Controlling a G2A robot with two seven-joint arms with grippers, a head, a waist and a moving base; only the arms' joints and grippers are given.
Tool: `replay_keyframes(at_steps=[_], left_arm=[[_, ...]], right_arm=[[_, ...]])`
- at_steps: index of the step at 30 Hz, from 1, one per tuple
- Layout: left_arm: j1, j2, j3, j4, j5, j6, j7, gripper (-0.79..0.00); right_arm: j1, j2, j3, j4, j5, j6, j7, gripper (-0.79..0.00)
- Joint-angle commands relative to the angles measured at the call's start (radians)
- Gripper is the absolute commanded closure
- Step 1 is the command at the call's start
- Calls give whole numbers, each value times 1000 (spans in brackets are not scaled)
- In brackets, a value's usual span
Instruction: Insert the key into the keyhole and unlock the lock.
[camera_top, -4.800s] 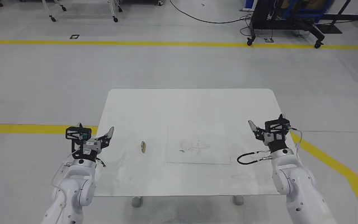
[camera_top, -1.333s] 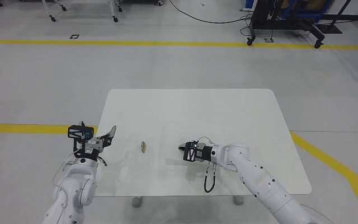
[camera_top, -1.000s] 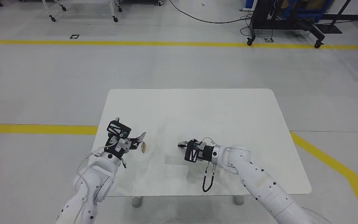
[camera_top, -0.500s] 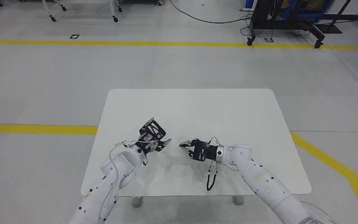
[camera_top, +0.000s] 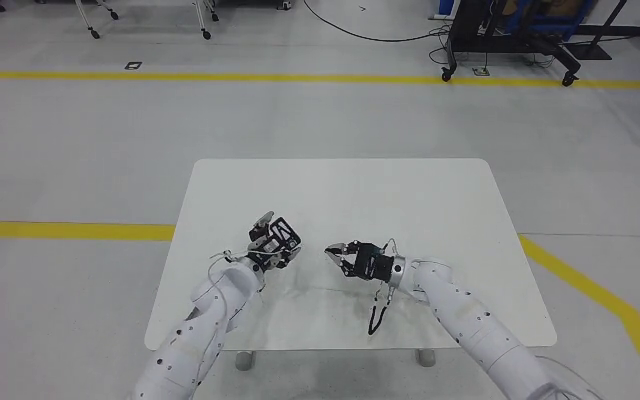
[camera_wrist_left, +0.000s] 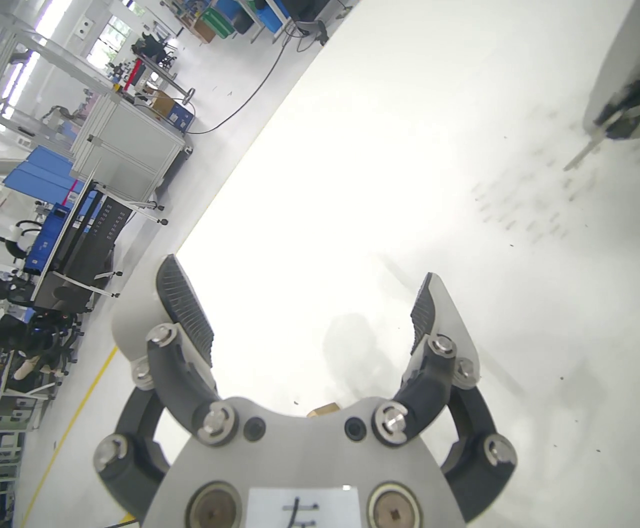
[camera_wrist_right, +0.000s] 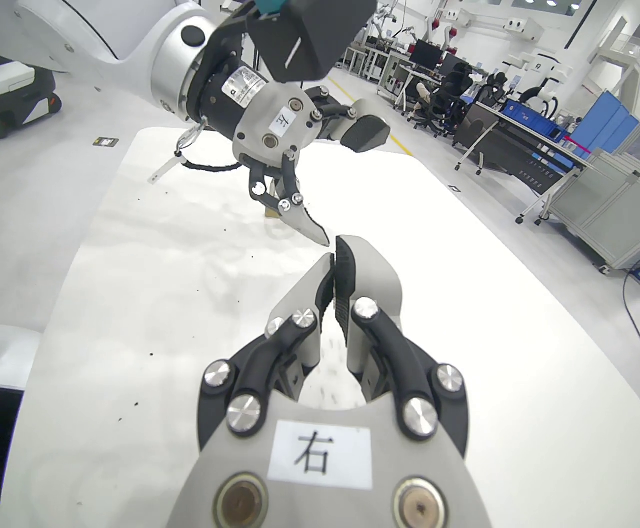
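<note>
Awaiting insertion, the key (camera_wrist_left: 579, 156) is clenched in the right gripper (camera_wrist_right: 334, 251), the lock (camera_wrist_left: 322, 411) ungrasped under the released left gripper (camera_wrist_left: 300, 272).

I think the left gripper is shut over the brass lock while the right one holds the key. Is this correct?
Not quite: the left gripper is open over the brass lock, as the left wrist view shows. The right gripper does hold the key.

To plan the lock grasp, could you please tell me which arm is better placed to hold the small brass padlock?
Left, probably. The left gripper is open right over the small brass padlock, while the right gripper is shut on the silver key.
</note>
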Motion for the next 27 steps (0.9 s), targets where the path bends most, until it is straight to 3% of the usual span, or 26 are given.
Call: replay_keyframes(at_steps=[1,7,18,21,24,27], left_arm=[[19,2,-50,-38,-125,-25,-3,-785],[115,30,-289,-234,-400,-145,-45,-785],[124,28,-287,-212,-411,-125,-14,-785],[127,16,-290,-135,-701,-152,36,-785],[98,13,-305,-82,-966,-219,-54,-785],[78,12,-327,-53,-1358,-254,-207,-785]], right_arm=[[-6,3,6,-14,7,-10,-2,0],[-18,7,16,-39,19,-22,5,0],[-27,6,12,-48,42,-33,0,0],[-34,0,22,-57,145,-56,-9,0],[-45,-4,34,-81,281,-139,-41,0],[-62,-8,54,-87,453,-218,-64,0]])
